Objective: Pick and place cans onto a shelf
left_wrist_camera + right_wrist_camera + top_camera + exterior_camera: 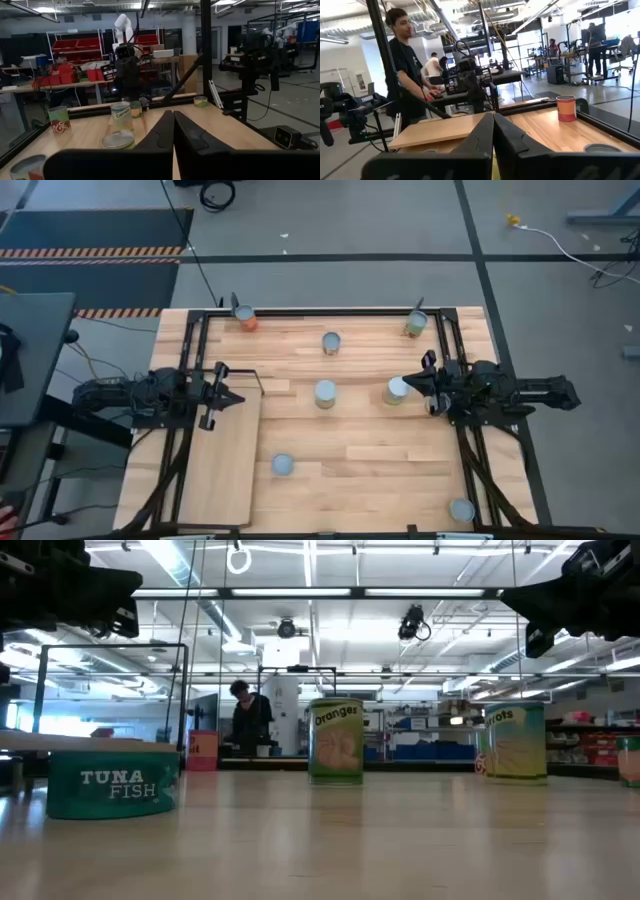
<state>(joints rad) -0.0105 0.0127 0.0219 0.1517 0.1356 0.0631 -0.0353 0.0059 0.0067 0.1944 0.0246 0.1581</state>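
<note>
Left end effector (232, 397) hangs over the shelf's (222, 460) far end, fingers pinched together, holding nothing; your right end effector (412, 384) is likewise closed and empty, just beside a pale can (396, 390). Shelf lies flat at the desk's (380, 450) left side, long axis running near-to-far, its near edge just inside the desk's near edge. Cans all stand upright, lids up: orange one (244, 319) and green one (416, 324) at far corners, one at near right corner, others scattered mid-desk. Labels mostly unreadable from above.
</note>
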